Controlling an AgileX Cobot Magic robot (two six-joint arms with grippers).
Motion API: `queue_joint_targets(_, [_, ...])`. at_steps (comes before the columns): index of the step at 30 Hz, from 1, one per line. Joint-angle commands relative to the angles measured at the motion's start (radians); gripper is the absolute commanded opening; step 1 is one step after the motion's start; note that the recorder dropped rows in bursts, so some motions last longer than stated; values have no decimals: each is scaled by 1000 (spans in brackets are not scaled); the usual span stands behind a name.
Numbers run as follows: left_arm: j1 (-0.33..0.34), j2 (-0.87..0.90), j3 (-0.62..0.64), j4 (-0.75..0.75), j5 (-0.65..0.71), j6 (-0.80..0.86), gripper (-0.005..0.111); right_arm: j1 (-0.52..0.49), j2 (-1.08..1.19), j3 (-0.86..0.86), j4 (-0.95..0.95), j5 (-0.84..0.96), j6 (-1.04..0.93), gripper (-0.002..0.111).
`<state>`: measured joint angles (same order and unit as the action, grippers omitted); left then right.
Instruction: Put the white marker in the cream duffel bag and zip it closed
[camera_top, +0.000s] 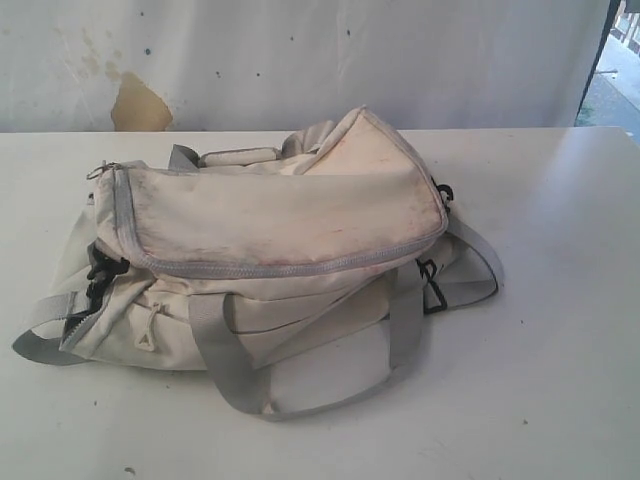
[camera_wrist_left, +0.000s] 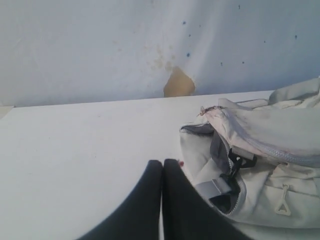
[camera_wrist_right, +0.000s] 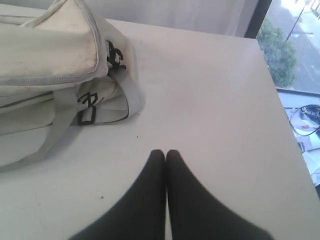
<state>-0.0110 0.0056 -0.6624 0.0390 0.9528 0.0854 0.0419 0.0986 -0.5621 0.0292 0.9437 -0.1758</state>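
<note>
Both claws are pressed fully together and hold nothing: the left gripper (camera_wrist_left: 162, 163) hangs over the white table (camera_top: 560, 350) just beside one end of the cream duffel bag (camera_top: 280, 220), and the right gripper (camera_wrist_right: 166, 152) hangs over bare tabletop near the other end, touching neither bag nor strap. The bag lies mid-table, its stained lid down and the grey zipper trim (camera_top: 270, 268) running along the lid's front edge. The white marker shows in no view.

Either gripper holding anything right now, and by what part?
Nothing is held. The left gripper and the right gripper are both shut with nothing in them, and neither grips the bag.
</note>
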Motion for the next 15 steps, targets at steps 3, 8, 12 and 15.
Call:
queue_joint_targets(3, [-1, -6, 3, -29, -97, -8, 0, 6, -99, 10, -61, -48, 6, 0])
queue_joint_targets(8, [-1, -6, 1, -39, -192, -8, 0, 6, -99, 9, -62, -131, 25, 0])
queue_joint_targets(12, [-1, -6, 24, -39, -319, -41, 0, 6, -99, 23, -64, -300, 73, 0])
queue_joint_targets(15, [-1, -6, 80, -39, -465, -74, 0, 6, -99, 77, -66, -434, 73, 0])
